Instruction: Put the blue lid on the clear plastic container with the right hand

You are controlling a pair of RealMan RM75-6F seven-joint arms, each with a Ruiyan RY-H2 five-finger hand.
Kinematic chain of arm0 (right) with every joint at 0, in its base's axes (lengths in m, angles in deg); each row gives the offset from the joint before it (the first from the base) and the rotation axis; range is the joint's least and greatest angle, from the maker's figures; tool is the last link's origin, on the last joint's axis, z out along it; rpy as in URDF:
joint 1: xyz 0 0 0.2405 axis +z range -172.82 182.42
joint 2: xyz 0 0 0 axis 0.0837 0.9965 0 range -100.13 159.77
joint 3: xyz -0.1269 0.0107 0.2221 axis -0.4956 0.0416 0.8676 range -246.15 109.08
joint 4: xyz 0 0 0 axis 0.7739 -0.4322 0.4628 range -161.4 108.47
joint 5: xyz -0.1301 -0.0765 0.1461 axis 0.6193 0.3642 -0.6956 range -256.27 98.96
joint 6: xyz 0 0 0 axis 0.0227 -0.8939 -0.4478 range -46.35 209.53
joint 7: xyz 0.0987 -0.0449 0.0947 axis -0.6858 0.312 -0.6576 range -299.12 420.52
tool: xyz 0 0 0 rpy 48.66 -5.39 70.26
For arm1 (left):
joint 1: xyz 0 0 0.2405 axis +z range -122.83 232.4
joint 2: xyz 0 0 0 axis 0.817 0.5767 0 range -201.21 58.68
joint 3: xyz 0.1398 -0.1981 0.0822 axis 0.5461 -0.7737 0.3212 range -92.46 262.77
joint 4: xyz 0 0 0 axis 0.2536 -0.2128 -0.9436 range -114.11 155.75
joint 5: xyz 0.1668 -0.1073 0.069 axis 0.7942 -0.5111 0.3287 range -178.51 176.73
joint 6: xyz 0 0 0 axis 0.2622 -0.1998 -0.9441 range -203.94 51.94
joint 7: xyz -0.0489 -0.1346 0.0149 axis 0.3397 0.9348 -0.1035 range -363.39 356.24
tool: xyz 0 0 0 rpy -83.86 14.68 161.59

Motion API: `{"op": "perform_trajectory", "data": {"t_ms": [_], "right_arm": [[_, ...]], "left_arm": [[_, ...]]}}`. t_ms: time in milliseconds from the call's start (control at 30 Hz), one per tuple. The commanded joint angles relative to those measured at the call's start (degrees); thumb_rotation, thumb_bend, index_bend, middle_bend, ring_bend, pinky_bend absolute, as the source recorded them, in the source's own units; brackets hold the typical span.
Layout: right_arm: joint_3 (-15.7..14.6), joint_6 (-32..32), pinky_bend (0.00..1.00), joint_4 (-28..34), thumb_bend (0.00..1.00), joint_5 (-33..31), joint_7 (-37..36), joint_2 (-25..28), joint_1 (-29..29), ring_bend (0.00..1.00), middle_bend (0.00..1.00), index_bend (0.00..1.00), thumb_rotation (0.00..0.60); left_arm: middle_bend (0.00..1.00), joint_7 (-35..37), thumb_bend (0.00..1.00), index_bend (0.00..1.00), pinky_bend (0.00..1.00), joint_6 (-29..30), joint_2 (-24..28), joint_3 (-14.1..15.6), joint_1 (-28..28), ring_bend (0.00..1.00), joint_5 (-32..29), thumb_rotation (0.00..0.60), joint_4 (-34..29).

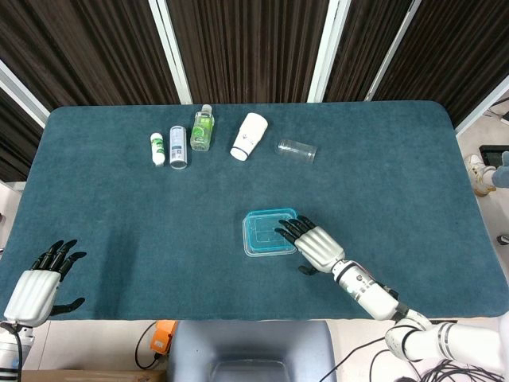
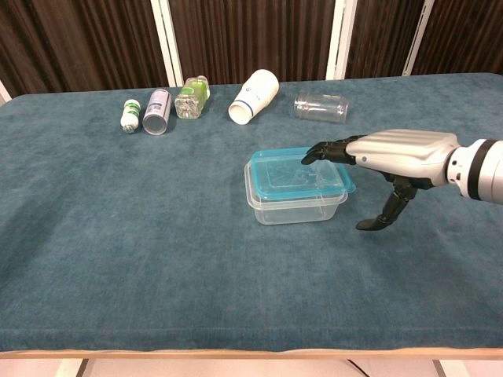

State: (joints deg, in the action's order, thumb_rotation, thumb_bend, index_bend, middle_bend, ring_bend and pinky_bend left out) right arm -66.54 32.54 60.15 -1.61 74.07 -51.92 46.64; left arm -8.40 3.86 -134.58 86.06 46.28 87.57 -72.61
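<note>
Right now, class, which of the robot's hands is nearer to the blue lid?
Right. The right hand hangs flat over the blue lid's right edge, fingertips above it. The left hand rests open at the table's near left corner, far from it.

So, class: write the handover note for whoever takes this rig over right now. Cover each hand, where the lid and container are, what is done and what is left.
Right hand: open, fingers stretched flat over the right part of the blue lid, thumb pointing down beside the box; whether the fingertips touch the lid is hard to tell.
Left hand: open, holding nothing, at the near left edge of the table.
Blue lid: lying on top of the clear plastic container, mid-table.
Done: lid placed on the container.
Left: probably press it down to seat it, since full closure cannot be confirmed, then take the right hand away.
</note>
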Motion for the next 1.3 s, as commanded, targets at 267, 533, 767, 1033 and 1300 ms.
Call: {"op": "perform_trajectory", "data": {"t_ms": [267,533,767,1033,1300], "right_arm": [[-0.1,1.3,0.06,-0.7,0.39,-1.0,1.1,-0.5,0.2,0.07,0.1,0.02,0.6],[-0.3,2.2,0.05,-0.7,0.39,-1.5,0.8,-0.4,0.3,0.07,0.09,0.01,0.6],[-0.7,2.7,0.05,-0.4,0.39,-0.7,-0.7,0.2,0.2,0.07,0.09,0.01,0.6],[-0.9,2.8,0.05,-0.5,0.39,0.2,-1.9,0.4,0.1,0.07,0.09,0.01,0.6],[-1.1,2.9,0.05,-0.8,0.39,0.7,-3.0,0.4,-0.1,0.07,0.09,0.01,0.6]], "left_arm": [[0.07,0.3,0.46,0.22,0.21,0.0,0.2,0.0,0.0,0.02,-0.1,0.6,0.0],[0.07,0.2,0.46,0.22,0.21,0.0,0.2,0.0,0.0,0.02,-0.1,0.6,-0.1],[0.07,0.0,0.46,0.22,0.21,-0.1,0.1,0.0,0.0,0.02,-0.1,0.6,-0.1],[0.07,-0.1,0.46,0.22,0.21,0.0,0.1,0.0,0.1,0.02,-0.1,0.6,-0.2],[0.07,-0.1,0.46,0.22,0.21,-0.1,0.1,0.0,0.1,0.02,-0.2,0.6,-0.2]]}}
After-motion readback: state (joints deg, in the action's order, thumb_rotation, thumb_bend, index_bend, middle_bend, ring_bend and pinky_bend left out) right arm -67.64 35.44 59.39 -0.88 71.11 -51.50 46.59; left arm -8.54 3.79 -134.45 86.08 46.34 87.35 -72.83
